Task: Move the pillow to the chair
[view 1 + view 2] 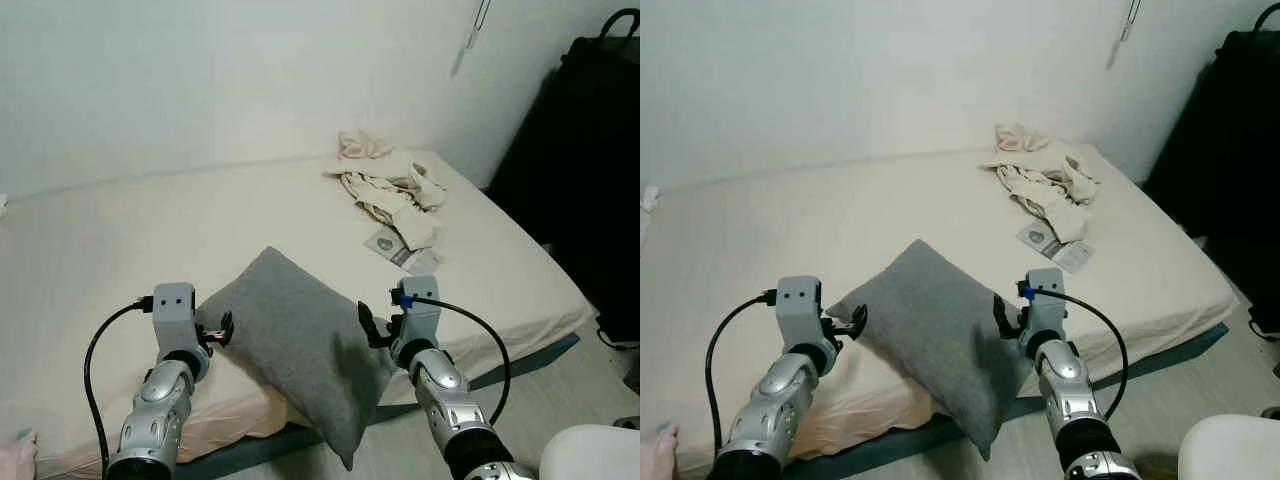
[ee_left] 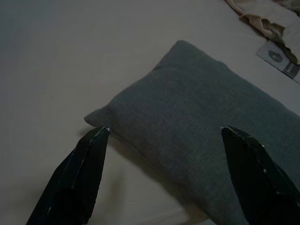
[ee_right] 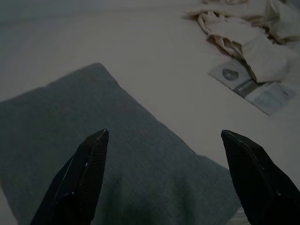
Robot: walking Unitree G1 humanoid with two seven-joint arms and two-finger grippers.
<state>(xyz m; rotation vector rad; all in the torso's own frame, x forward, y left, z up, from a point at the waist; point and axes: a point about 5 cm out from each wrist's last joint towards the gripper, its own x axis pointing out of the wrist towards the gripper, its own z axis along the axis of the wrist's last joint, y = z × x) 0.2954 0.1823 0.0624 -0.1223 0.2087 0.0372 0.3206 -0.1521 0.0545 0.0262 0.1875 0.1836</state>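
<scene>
A grey pillow [image 1: 300,340] lies at the near edge of the cream bed [image 1: 150,240], one corner hanging over the side. My left gripper [image 1: 222,330] hovers at the pillow's left corner, open, and in the left wrist view its fingers [image 2: 79,178] straddle that corner of the pillow [image 2: 197,122]. My right gripper [image 1: 375,328] sits at the pillow's right edge, open too. In the right wrist view the edge of the pillow [image 3: 93,154] runs between the spread fingertips [image 3: 84,178]. Neither touches the fabric that I can see.
Crumpled beige clothes [image 1: 390,185] and a printed packet [image 1: 400,250] lie on the far right of the bed. A black bag or case [image 1: 590,170] stands at the right. A white rounded object [image 1: 590,450] sits at the lower right. The wall runs behind the bed.
</scene>
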